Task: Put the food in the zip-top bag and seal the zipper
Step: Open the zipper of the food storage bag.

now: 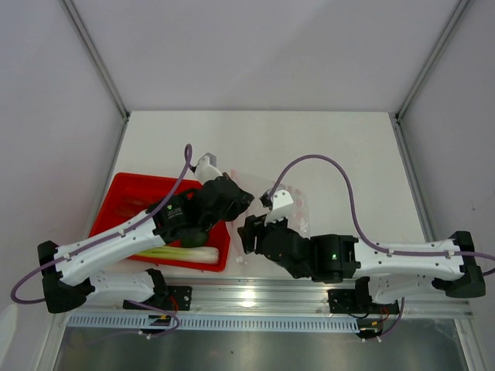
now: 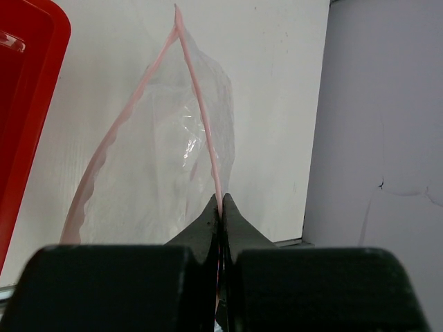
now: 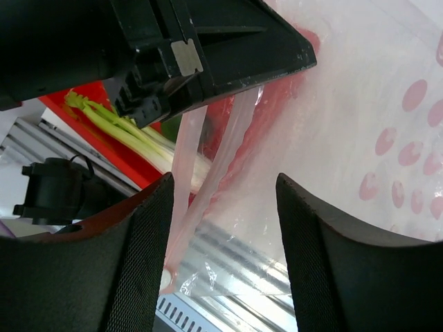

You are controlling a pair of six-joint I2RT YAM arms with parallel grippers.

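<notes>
The clear zip-top bag [image 1: 292, 202] hangs above the table right of the red tray. My left gripper [image 1: 246, 202] is shut on one side of the pink zipper [image 2: 208, 131] at the bag's near end. In the left wrist view [image 2: 221, 200] the two strips spread apart ahead, so the bag [image 2: 166, 152] stands open. My right gripper [image 1: 246, 232] is open, with its fingers on either side of the bag's corner [image 3: 225, 181] and both zipper strips [image 3: 187, 152] between them, untouched. The leek [image 1: 182, 253] lies in the tray [image 3: 118, 124]. The lobster and the green fruit do not show clearly.
The red tray [image 1: 124, 193] stands at the left, close under my left arm, and its rim also shows in the left wrist view [image 2: 28, 104]. A metal rail [image 1: 255, 297] runs along the near table edge. White table [image 1: 309, 147] stretches behind the bag, bounded by enclosure walls.
</notes>
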